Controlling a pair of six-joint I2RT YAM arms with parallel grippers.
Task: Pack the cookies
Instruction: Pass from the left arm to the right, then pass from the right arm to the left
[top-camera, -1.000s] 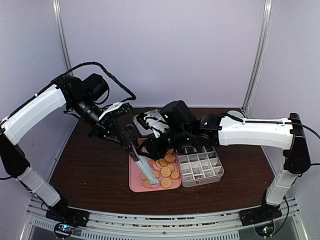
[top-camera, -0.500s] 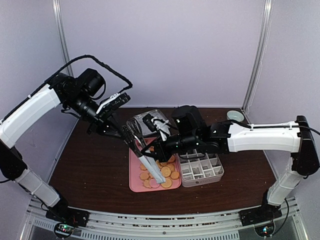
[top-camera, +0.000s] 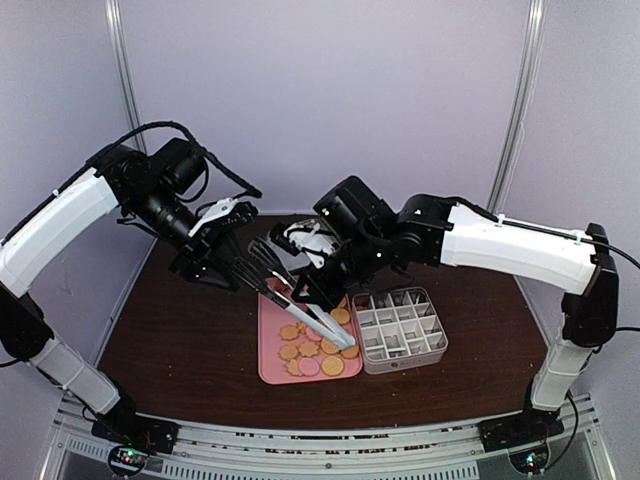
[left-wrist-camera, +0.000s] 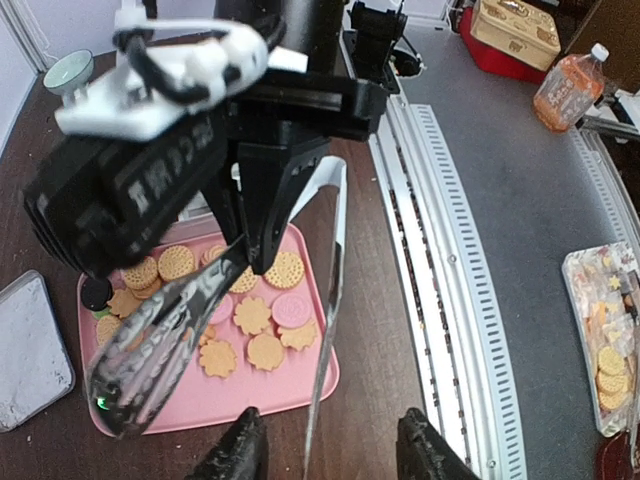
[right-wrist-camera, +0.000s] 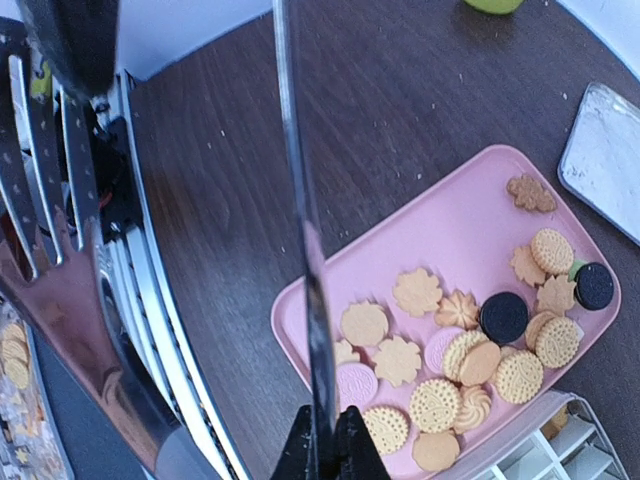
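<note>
Several cookies (top-camera: 312, 349) lie on a pink tray (top-camera: 268, 372): round golden ones, flower-shaped ones, pink ones (left-wrist-camera: 291, 309) and black ones (right-wrist-camera: 503, 316). Metal tongs (top-camera: 300, 310) slant over the tray. My right gripper (top-camera: 312, 292) is shut on one thin arm of the tongs (right-wrist-camera: 305, 260), and its fingers (right-wrist-camera: 352, 447) pinch the metal. My left gripper (top-camera: 235, 262) stands open at the tongs' other end. In the left wrist view the other arm (left-wrist-camera: 333, 270) runs between the spread fingers (left-wrist-camera: 240, 452) without being clamped.
A white box of small compartments (top-camera: 402, 331) stands just right of the pink tray. A flat metal lid (left-wrist-camera: 30, 340) lies beyond the tray, and a green bowl (top-camera: 470, 231) sits at the table's back right. The aluminium rail (left-wrist-camera: 450, 260) runs along the near edge.
My right gripper has closed on the tongs and my left gripper has opened off them. The tongs now lie flatter over the tray, and the right arm has shifted slightly.
</note>
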